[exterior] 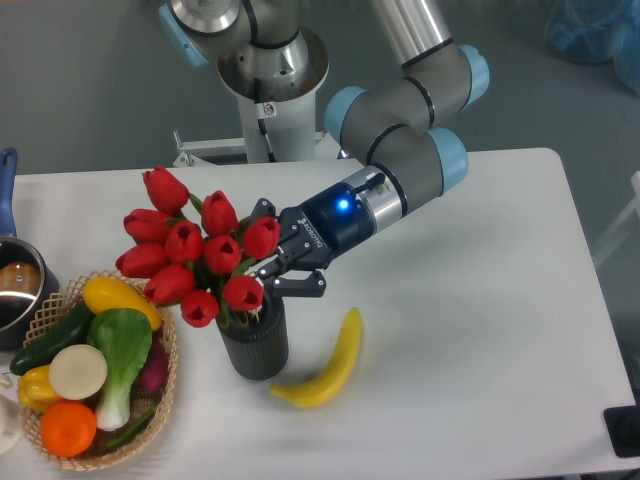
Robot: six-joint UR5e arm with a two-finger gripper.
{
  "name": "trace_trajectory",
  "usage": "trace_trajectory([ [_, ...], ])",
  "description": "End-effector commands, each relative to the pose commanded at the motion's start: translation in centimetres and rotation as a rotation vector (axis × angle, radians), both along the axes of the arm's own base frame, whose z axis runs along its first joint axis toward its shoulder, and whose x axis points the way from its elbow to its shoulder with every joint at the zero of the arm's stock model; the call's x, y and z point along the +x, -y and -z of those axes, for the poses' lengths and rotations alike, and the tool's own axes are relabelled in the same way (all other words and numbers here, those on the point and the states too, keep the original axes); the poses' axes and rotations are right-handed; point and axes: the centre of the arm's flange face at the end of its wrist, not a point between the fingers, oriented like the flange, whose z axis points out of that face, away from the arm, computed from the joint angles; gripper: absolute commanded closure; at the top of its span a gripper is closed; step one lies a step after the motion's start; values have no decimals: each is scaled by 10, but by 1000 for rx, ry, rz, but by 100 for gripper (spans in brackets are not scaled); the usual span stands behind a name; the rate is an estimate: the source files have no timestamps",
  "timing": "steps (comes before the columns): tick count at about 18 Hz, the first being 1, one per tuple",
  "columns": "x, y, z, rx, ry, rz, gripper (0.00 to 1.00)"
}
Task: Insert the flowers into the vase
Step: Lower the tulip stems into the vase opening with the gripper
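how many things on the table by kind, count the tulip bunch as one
flowers: 1
vase: 1
banana: 1
basket of produce: 1
pot: 1
total: 5

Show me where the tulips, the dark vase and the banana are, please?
flowers (205, 255), fixed camera view, on a red bud mid-bunch.
vase (256, 350), fixed camera view, on its ribbed side.
banana (335, 362), fixed camera view, on its yellow middle.

You get bright, even overhead light with only soft shadows under the vase (255, 345) and banana (325, 365), mild sheen on the table (480, 300), and sharp focus throughout.
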Motion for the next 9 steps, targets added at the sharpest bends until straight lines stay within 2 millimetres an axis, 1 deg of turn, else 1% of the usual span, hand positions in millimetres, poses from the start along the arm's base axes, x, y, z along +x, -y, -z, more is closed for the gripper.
trace_trajectory([
  [4,4,4,19,-9,16,-4,82],
  [7,10,13,38,8,-13,-14,81],
  [9,9,20,47,9,-12,-26,81],
])
